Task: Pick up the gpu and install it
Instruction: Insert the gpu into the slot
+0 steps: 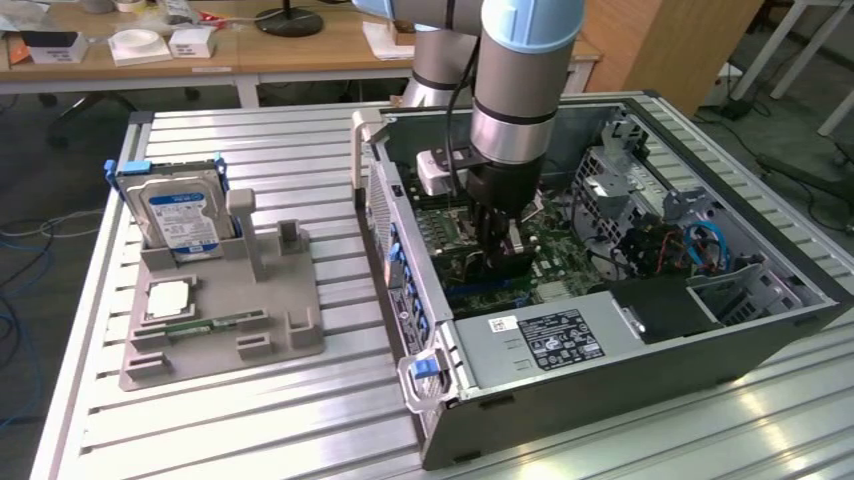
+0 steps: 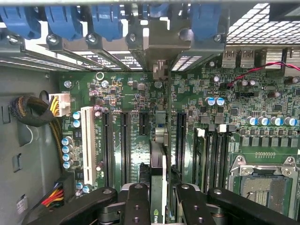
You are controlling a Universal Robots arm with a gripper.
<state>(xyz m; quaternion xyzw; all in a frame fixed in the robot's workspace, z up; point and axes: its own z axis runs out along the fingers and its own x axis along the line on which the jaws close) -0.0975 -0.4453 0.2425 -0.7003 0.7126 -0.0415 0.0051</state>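
My gripper [image 1: 493, 252] reaches down into the open computer case [image 1: 601, 385], over the green motherboard [image 1: 567, 255]. It is shut on the gpu [image 1: 470, 268], a thin dark card held upright. In the wrist view the gpu [image 2: 158, 164] shows edge-on between the two black fingers [image 2: 137, 206] of the gripper [image 2: 161, 208]. The card runs along an expansion slot between the black slots [image 2: 125, 140] on the motherboard [image 2: 234, 103]. Its silvery end bracket [image 2: 160, 70] stands at the case's rear wall. I cannot tell whether the card sits fully in the slot.
A grey fixture [image 1: 220, 335] on the slatted table holds a silver hard drive [image 1: 180, 212], a green memory stick [image 1: 214, 325] and a processor chip [image 1: 170, 298]. Inside the case are the power supply [image 1: 561, 340], drive cages [image 1: 627, 190], cables [image 2: 33, 112] and blue slot latches [image 2: 70, 21].
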